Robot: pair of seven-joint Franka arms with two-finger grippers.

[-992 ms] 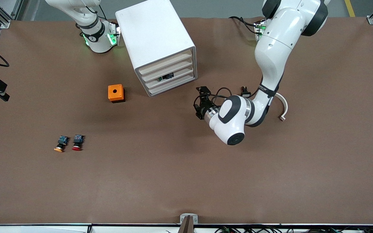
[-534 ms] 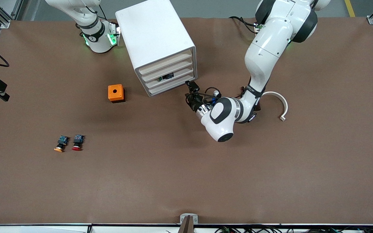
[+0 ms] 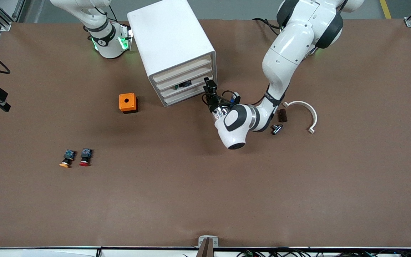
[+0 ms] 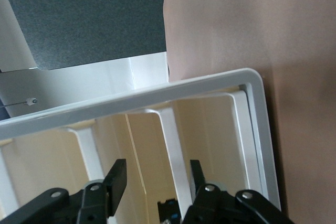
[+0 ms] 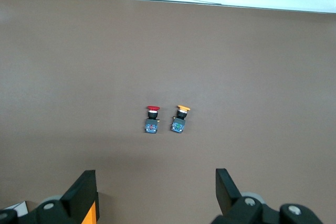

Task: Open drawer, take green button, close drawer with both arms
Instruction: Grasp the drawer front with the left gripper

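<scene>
The white cabinet [image 3: 171,39] stands near the robots' bases, its four drawer fronts all shut. The drawer [image 3: 196,84] is the third front. A dark object [image 3: 184,85] shows in its notch; a green part is visible beside it. My left gripper [image 3: 209,86] is half open and closing, just in front of the drawer fronts at the cabinet's corner toward the left arm's end. In the left wrist view its gripper [image 4: 156,182] faces the cabinet [image 4: 210,85], with a dark, blue-dotted part [image 4: 169,211] between the fingers. My right gripper [image 5: 156,192] is open and empty, and that arm [image 3: 107,39] waits beside the cabinet.
An orange box [image 3: 127,102] sits beside the cabinet. A red-capped button [image 3: 85,157] and a yellow-capped button [image 3: 67,158] lie nearer the front camera; they also show in the right wrist view [image 5: 152,119]. A white curved piece [image 3: 313,111], a brown block [image 3: 282,115] and a small metal part [image 3: 276,128] lie by the left arm.
My left arm has moved its closing gripper closer to the cabinet's drawer fronts, uncovering the small parts by the curved piece. The right arm has not moved.
</scene>
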